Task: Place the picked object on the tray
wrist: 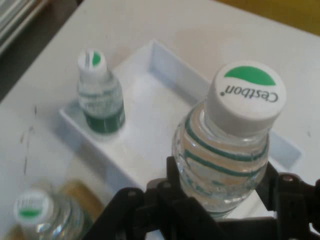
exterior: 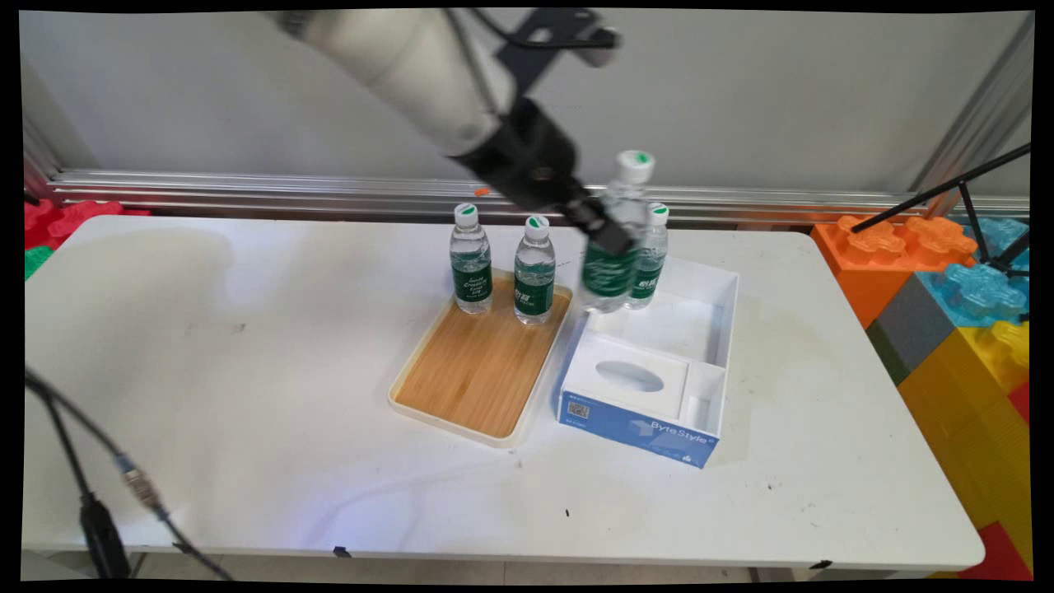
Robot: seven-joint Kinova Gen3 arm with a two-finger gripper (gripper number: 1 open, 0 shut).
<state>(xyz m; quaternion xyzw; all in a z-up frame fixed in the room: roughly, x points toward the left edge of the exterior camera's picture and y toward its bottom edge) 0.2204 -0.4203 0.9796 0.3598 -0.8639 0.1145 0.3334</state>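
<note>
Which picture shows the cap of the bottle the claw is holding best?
The hand view: the held bottle's cap shows large at the right of it, green mark and lettering legible. The main view shows that cap small and side-on above the gripper.

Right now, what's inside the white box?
One water bottle stands in the white box's far compartment. A second bottle, held by the claw, hangs above the box. An insert fills the near end; what lies beneath it is hidden.

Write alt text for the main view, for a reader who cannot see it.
A white robot arm's black end effector holds a green-labelled water bottle lifted above the far end of an open white box. Another bottle stands in that box; two more stand on a wooden tray to its left, all on a white table.
</note>
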